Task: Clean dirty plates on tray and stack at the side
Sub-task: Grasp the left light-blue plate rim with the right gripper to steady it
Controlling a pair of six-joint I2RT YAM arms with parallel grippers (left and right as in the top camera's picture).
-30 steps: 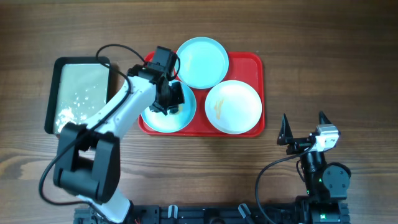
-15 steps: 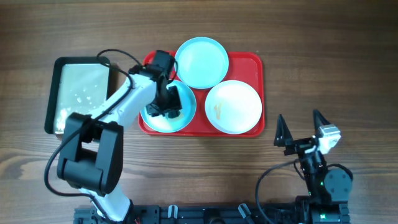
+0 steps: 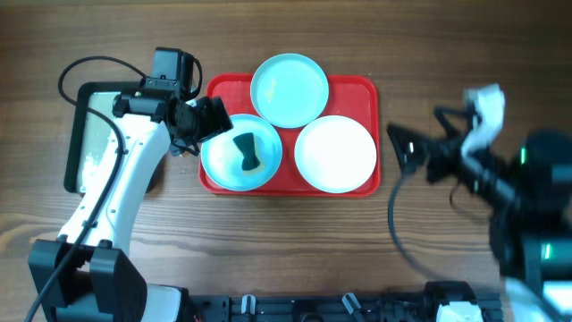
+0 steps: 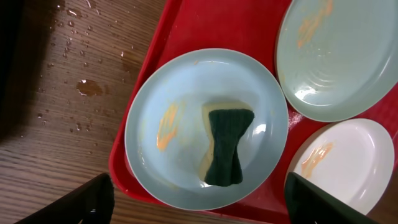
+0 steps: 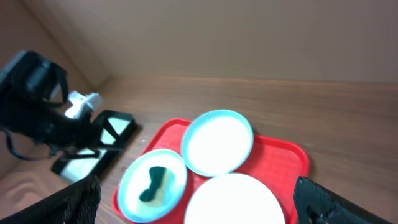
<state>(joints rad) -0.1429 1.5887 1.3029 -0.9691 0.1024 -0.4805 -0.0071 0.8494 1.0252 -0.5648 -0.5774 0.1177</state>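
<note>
None of the cleaning counts as finished yet. All three plates sit on the red tray [image 3: 353,88], none stacked at the side, and your left wrist view shows an orange smear [image 4: 166,126] on the near turquoise plate [image 4: 155,87], with more on the far turquoise plate [image 4: 336,68] and the white plate [image 4: 351,155].

A sponge [image 4: 227,146] lies loose on the near plate, green face up, its long axis across the tray's short way. The tray's own long axis runs left to right across the table [image 3: 286,241]. The plates lie flat, hollows up.

Your left claw [image 3: 207,118] is wide and empty, just beside the tray's left rim. Your right claw [image 3: 404,150] is blurred overhead, though its wrist view suggests it is spread wide and empty.
</note>
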